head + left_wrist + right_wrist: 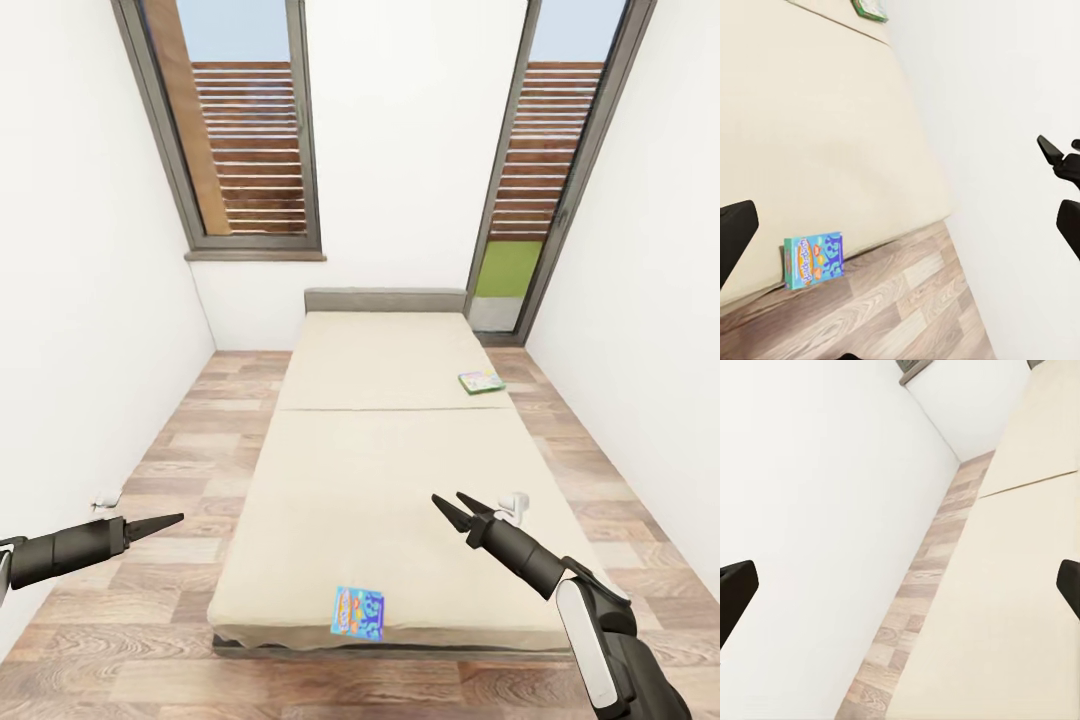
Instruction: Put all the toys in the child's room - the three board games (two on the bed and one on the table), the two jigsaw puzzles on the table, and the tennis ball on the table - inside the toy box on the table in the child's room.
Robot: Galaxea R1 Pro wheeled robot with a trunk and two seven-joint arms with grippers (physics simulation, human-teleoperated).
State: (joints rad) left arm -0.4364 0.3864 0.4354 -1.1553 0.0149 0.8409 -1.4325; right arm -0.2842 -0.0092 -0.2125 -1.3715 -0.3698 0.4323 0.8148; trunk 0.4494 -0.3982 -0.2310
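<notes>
From the head view: the robot's parked at the foot of the bed (380, 450). A blue board game (359, 612) lies right at the bed's near edge, and a yellow-green board game (481, 381) sits farther up toward the headboard, on the bed's right side. The right gripper (455, 510) hovers above the bed, jaws apart and empty. The left gripper (165, 521) hangs off the bed's left side; can't tell if it's open.

Left wrist view: the blue box (813, 259) overhangs the bed's edge, so I'd take it first, pinching across the short side.

Right wrist view: just wall, bed (1020, 607) and floor (919, 592).
</notes>
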